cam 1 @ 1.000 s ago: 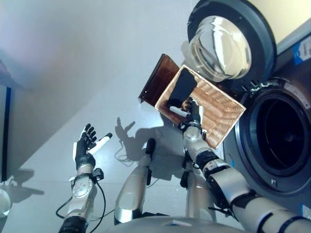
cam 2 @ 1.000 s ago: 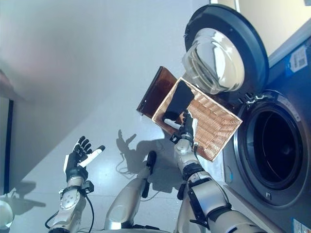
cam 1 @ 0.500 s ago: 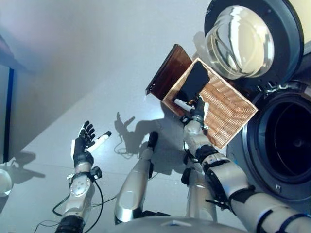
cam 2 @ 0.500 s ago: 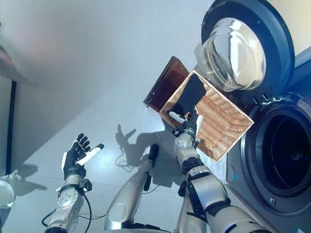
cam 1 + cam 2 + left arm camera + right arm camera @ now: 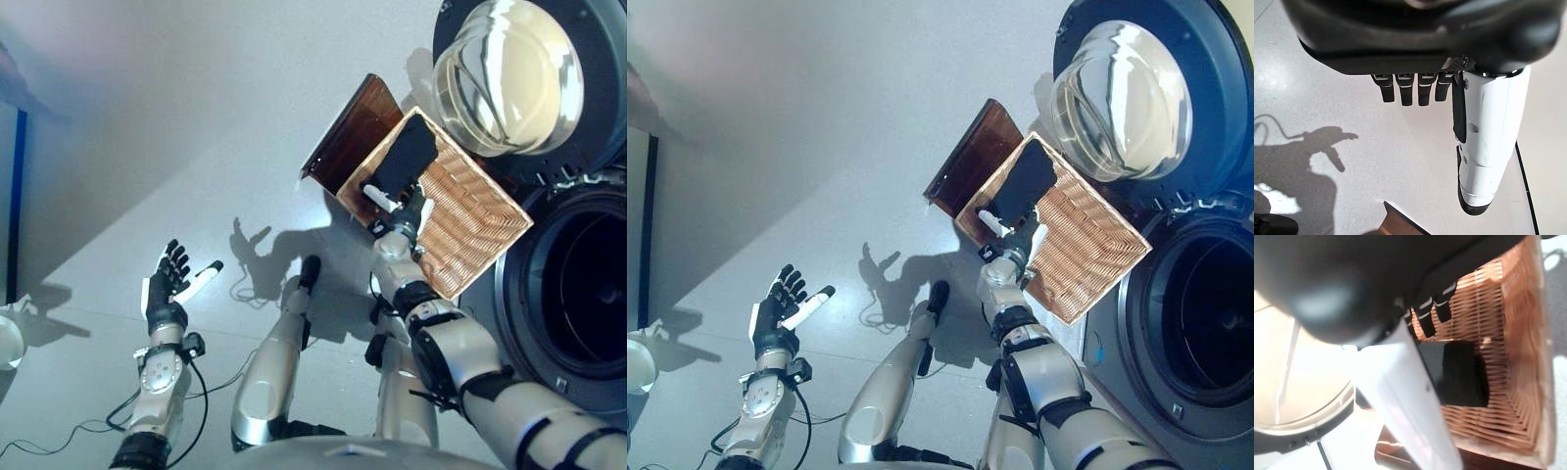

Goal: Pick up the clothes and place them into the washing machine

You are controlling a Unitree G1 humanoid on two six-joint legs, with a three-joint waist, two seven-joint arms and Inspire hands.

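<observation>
Pale floor (image 5: 147, 147) seen all round. Washing machine (image 5: 578, 294) stood open, door (image 5: 519, 69) swung aside. Wicker basket (image 5: 470, 215) set just beside drum. Folded black garment (image 5: 404, 162) lain in basket's far end. Right hand (image 5: 407, 217) poised above basket, fingers relaxed, holding nothing. Left hand (image 5: 168, 289) spread wide, idle. Descent onto cloth advised before fingers are closed.

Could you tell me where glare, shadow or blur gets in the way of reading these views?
Left eye view: strong glare on the glass of the washing machine door; a dark shadow lies on the floor. Right wrist view: the right hand is a blur up close, with the folded black cloth in the wicker basket clearer. Left wrist view: the left hand is sharp.
</observation>
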